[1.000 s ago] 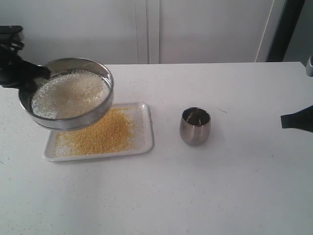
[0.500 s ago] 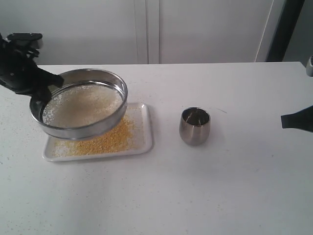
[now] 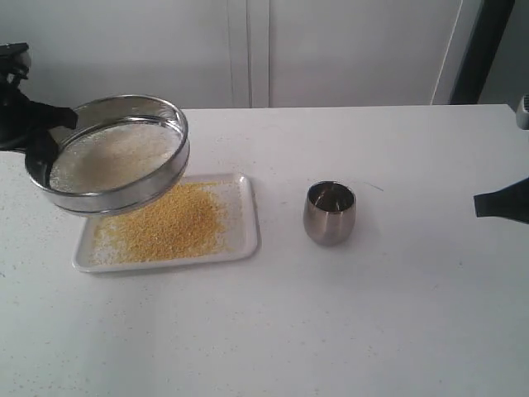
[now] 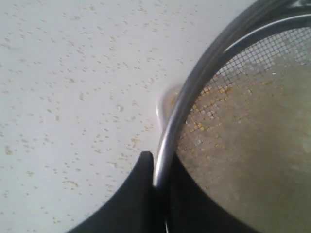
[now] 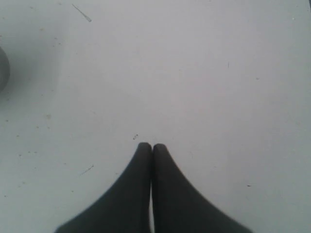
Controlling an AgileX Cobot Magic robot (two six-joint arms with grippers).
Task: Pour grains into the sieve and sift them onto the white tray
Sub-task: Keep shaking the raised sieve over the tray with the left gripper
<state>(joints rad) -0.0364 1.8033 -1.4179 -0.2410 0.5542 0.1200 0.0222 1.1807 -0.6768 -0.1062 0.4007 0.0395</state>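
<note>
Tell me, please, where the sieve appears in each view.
Exterior view: sieve upper left, held above the white tray.
Left wrist view: sieve close up, rim in the left pincer.
Right wrist view: not in it.
Shared landmark: left pincer on the rim, exterior and left wrist views.

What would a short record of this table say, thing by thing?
Sieve: wide round steel mesh-bottomed sieve, held tilted above the tray's left end
In sieve: a few golden-yellow granules
Tray: flat rectangular white tray, flat on the white table
On tray: golden-yellow granules, covering most of it
Cup: small rounded steel cup, upright, right of tray, apart
Left jaws: shut on the sieve's rim
Right jaws: shut, empty, over bare table
</note>
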